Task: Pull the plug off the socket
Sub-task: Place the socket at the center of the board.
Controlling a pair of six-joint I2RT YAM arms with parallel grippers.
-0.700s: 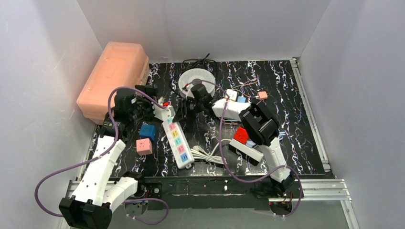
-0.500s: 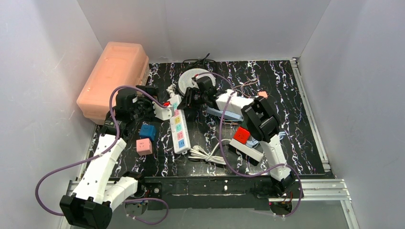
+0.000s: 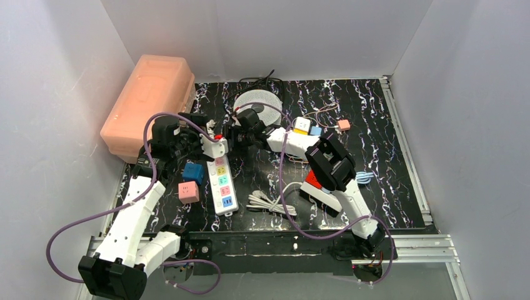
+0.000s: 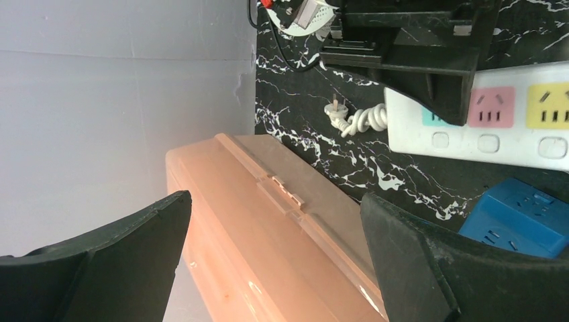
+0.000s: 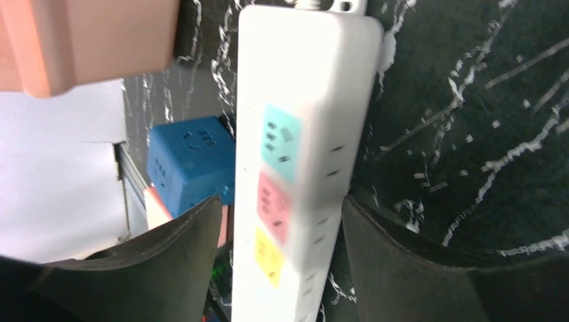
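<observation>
Black marbled table (image 3: 375, 125) | white plug (image 4: 335, 114) on coiled cord lies unplugged, just beyond far end of white power strip (image 3: 220, 181) with coloured sockets | likely light, rigid: pinch body, not cord | left end effector (image 4: 274, 201) apart, empty; right end effector (image 5: 280, 201) apart, straddling strip

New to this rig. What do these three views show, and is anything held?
Two robot arms, the left arm and the right arm, stand at the near edge. The wide picture looks down from above; the other two come from a camera on each wrist. On the black mat lie a white power strip, a blue cube, a pink cube, a salmon box and a loose white cable. The left end effector and the right end effector are both open, holding nothing; the right one hangs over the strip.
</observation>
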